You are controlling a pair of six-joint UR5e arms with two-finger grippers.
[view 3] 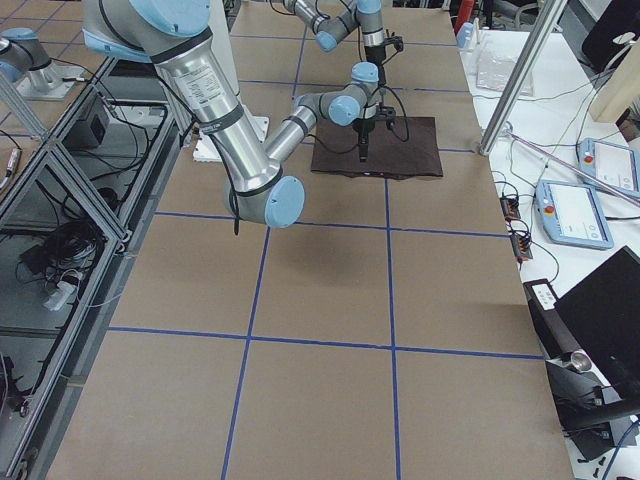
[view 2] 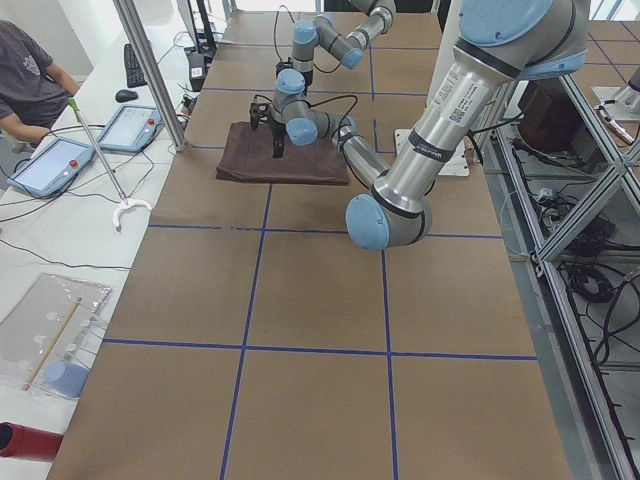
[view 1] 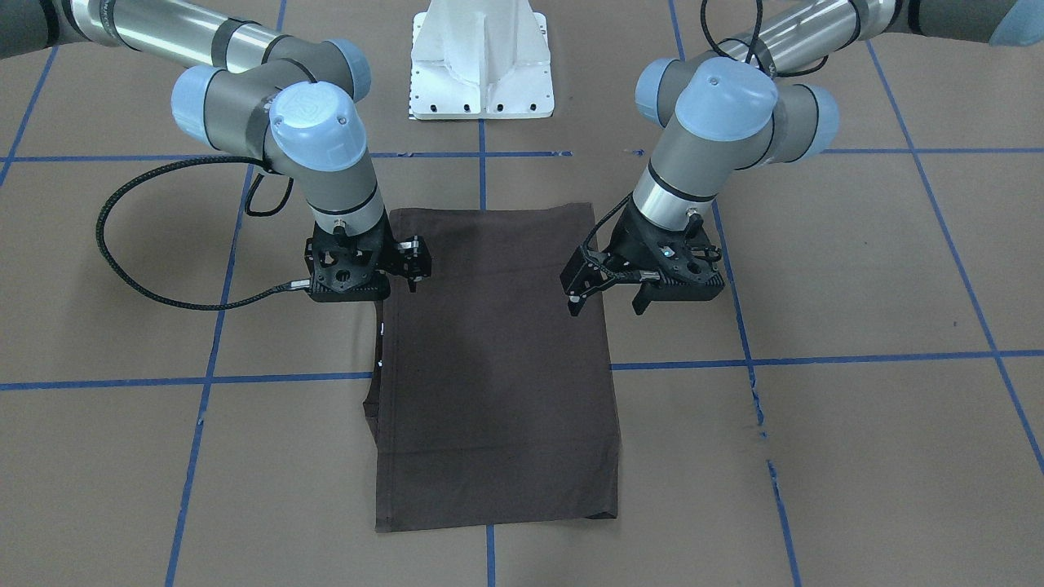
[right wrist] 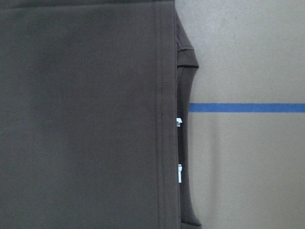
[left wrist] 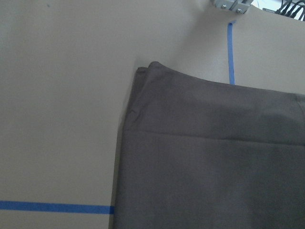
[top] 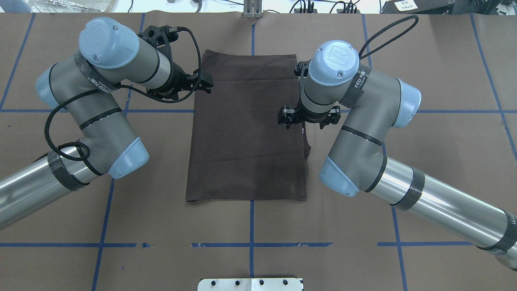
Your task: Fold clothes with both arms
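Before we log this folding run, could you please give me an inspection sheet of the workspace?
Surface: brown table, blue tape grid.
Job's things: T-shirt folded into a flat rectangle; collar peeks out on the robot's right.
Clutter: nothing seen.
Grippers: left gripper and right gripper over opposite shirt edges, jaws open, empty.
Cables: black cables loop at both wrists.
Surroundings: white pedestal; seated person beyond the table's edge.

A robotics lab; taped-grid table (view 2: 300, 300), aluminium framing (view 2: 150, 72), teach pendants (view 2: 50, 165) on the operators' bench (view 2: 60, 230).
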